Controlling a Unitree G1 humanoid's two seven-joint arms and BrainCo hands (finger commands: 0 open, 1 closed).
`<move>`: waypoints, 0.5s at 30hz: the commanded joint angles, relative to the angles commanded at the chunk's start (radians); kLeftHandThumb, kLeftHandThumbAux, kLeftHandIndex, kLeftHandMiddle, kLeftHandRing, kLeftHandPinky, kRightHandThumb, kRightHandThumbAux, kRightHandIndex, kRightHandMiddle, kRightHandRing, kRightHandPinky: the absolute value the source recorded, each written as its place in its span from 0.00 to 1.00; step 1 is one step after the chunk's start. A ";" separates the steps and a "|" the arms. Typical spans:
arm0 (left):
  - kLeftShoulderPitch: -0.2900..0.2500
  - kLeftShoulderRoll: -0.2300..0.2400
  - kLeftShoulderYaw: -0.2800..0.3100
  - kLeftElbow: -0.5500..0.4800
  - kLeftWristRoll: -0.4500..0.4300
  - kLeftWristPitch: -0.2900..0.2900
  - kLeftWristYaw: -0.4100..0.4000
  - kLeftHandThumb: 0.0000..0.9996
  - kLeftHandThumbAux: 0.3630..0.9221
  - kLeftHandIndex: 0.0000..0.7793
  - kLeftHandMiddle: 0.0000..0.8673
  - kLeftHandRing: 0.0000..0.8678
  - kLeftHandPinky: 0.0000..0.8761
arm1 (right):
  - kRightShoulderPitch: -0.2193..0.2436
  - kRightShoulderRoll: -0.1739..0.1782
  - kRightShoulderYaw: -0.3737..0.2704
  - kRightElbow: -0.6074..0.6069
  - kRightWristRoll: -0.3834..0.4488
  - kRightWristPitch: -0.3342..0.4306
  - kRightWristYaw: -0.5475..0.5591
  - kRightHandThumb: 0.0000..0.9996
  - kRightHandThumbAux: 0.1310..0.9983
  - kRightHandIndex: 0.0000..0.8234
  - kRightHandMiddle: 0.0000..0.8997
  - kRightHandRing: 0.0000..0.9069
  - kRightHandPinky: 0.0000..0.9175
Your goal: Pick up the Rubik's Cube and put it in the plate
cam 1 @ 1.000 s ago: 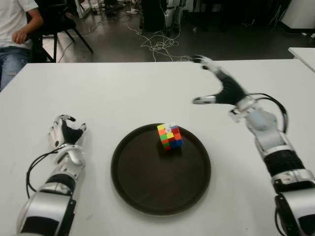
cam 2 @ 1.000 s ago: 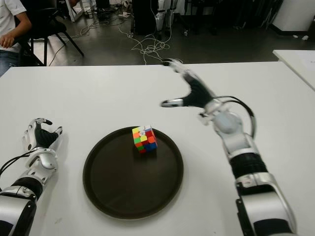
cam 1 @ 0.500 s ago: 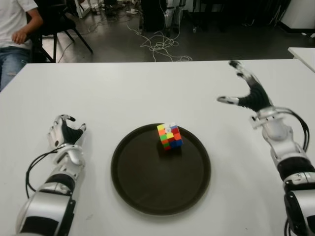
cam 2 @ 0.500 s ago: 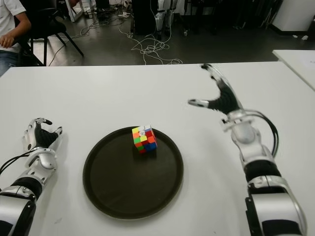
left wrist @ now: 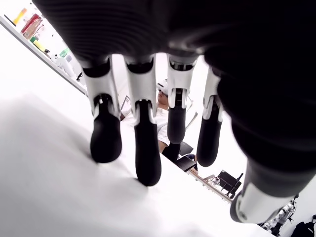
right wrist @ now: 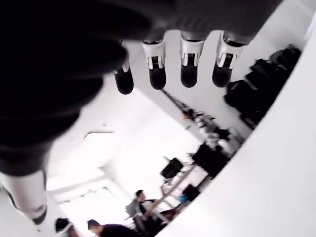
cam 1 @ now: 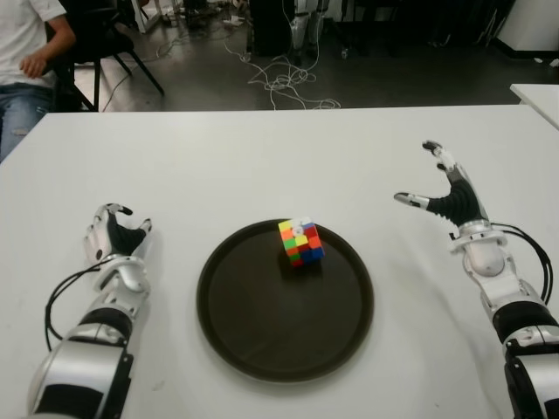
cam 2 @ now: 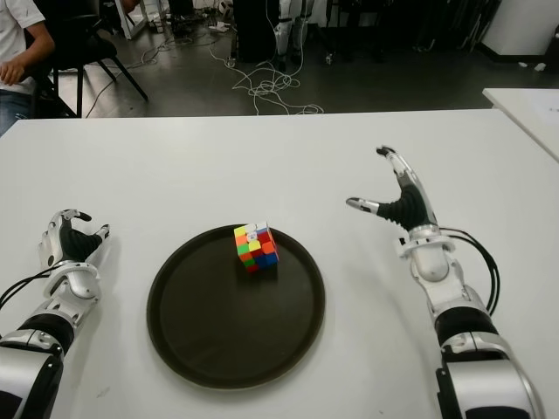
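2 eye views give the whole scene. On the white table (cam 1: 262,157) sits a dark round plate (cam 1: 262,349), and the cube (cam 1: 300,242) stands inside it, near the far rim, tilted on an edge or corner. Its faces show small squares of orange, yellow, green, red and blue, with white on top. The right hand (cam 1: 445,196) is raised over the table, well to the right of the plate, fingers spread wide and holding nothing. The left hand (cam 1: 115,240) shows left of the plate, fingers loosely curled, nothing in it. Beyond the table lie a dark floor with tangled cables (cam 1: 284,78), a black chair (cam 1: 105,39), and a seated person (cam 1: 26,61) in a white shirt at far left.

Left wrist view: 4 black-tipped fingers (left wrist: 104,140) hang down to the white surface, slightly bent, gripping nothing; a person shows between them far off.

Right wrist view: 4 fingers (right wrist: 157,78) stretch out straight and apart against a bright room; 3 people (right wrist: 140,205) and cluttered shelves appear in the distance.
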 joint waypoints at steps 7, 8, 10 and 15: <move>0.009 -0.004 0.045 -0.009 -0.044 -0.047 -0.008 0.69 0.64 0.51 0.24 0.27 0.33 | 0.049 0.040 -0.025 0.022 0.038 0.028 -0.043 0.00 0.55 0.00 0.00 0.00 0.00; 0.009 -0.005 0.053 -0.010 -0.053 -0.052 -0.015 0.69 0.64 0.51 0.25 0.27 0.33 | 0.056 0.048 -0.031 0.018 0.047 0.026 -0.046 0.00 0.55 0.00 0.00 0.00 0.00; 0.010 -0.005 0.064 -0.012 -0.068 -0.060 -0.029 0.68 0.64 0.51 0.24 0.27 0.32 | 0.061 0.062 -0.040 0.013 0.061 0.030 -0.051 0.00 0.55 0.00 0.00 0.00 0.00; 0.024 -0.005 0.105 -0.025 -0.117 -0.082 -0.072 0.18 0.63 0.10 0.19 0.21 0.20 | 0.093 0.100 -0.051 -0.018 0.068 0.031 -0.102 0.00 0.55 0.00 0.00 0.00 0.00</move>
